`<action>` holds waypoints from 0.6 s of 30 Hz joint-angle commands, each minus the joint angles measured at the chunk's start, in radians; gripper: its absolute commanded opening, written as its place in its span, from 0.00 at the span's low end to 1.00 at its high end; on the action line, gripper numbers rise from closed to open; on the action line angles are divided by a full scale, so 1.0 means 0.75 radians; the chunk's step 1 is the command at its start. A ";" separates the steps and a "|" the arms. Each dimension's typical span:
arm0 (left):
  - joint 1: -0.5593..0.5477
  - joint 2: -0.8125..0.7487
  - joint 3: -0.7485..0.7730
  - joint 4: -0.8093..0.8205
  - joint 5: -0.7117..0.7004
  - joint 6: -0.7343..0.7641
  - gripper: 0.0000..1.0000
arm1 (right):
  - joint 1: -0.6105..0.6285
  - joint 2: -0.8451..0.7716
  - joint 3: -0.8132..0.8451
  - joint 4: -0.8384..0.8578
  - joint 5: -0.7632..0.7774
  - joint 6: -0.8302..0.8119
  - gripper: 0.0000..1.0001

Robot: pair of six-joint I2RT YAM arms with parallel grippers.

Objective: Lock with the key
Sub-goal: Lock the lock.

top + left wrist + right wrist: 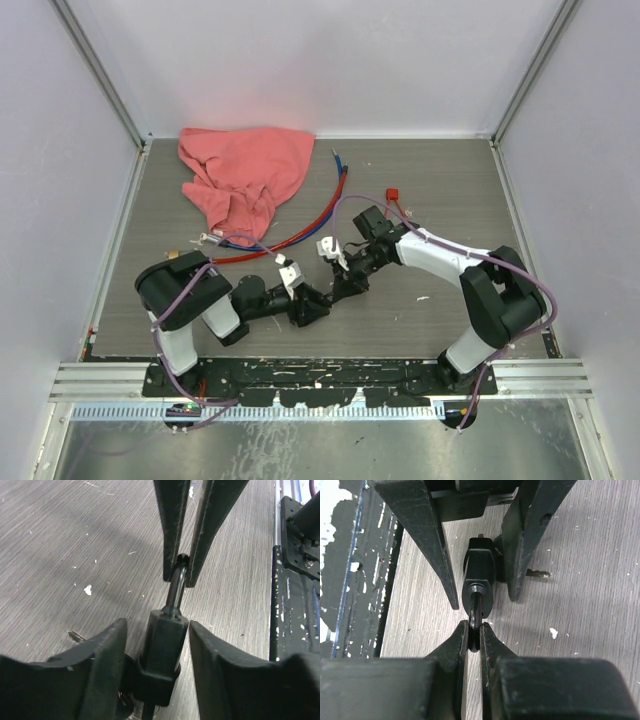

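**Top external view.** A grey wood-grain table [450,200] carries a crumpled pink cloth [245,175] at the far left. Red and blue cables [325,205] trail from it toward the middle, and a small red part [392,194] lies beyond the right arm. All of these lie well apart from the working spot. The left gripper [322,300] and right gripper [340,283] meet tip to tip near the table's front centre. What sits between them is too small to tell from here.

**Left wrist view.** A black padlock [162,650] stands between the left arm's fingers [100,670], with its shackle [176,587] pointing away. The left jaws are spread. A clear gap shows on one side of the body, while the other finger lies just beside it. The right arm's fingers [172,530] pinch the shackle from the far side. A small key-like metal piece [76,635] sticks out past the left finger — joined to the padlock's side.

**Right wrist view.** This view shows the grip itself — the right jaws are pressed together on the shackle's bow, and the padlock body extends toward the spread left fingers. The metal piece shows just outside one of those fingers.
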 commanded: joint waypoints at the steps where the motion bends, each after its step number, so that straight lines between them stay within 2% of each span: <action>1: 0.001 -0.139 -0.018 -0.105 -0.087 -0.112 0.59 | -0.072 -0.071 0.016 -0.027 -0.257 -0.028 0.01; 4: 0.003 -0.293 -0.020 -0.208 -0.102 -0.122 0.68 | -0.116 -0.107 0.030 -0.061 -0.287 -0.040 0.01; 7: 0.002 -0.485 0.003 -0.425 -0.130 -0.113 0.75 | -0.155 -0.128 0.056 -0.130 -0.309 -0.075 0.01; 9: 0.003 -0.634 0.039 -0.643 -0.160 -0.089 0.78 | -0.175 -0.135 0.079 -0.173 -0.293 -0.086 0.01; 11: 0.002 -0.790 0.091 -0.960 -0.211 -0.062 0.81 | -0.195 -0.129 0.112 -0.224 -0.281 -0.100 0.01; 13: 0.003 -0.921 0.132 -1.140 -0.264 -0.050 0.82 | -0.216 -0.120 0.144 -0.281 -0.285 -0.120 0.01; 18: 0.005 -1.143 0.157 -1.353 -0.359 -0.127 0.87 | -0.275 -0.128 0.201 -0.379 -0.297 -0.151 0.01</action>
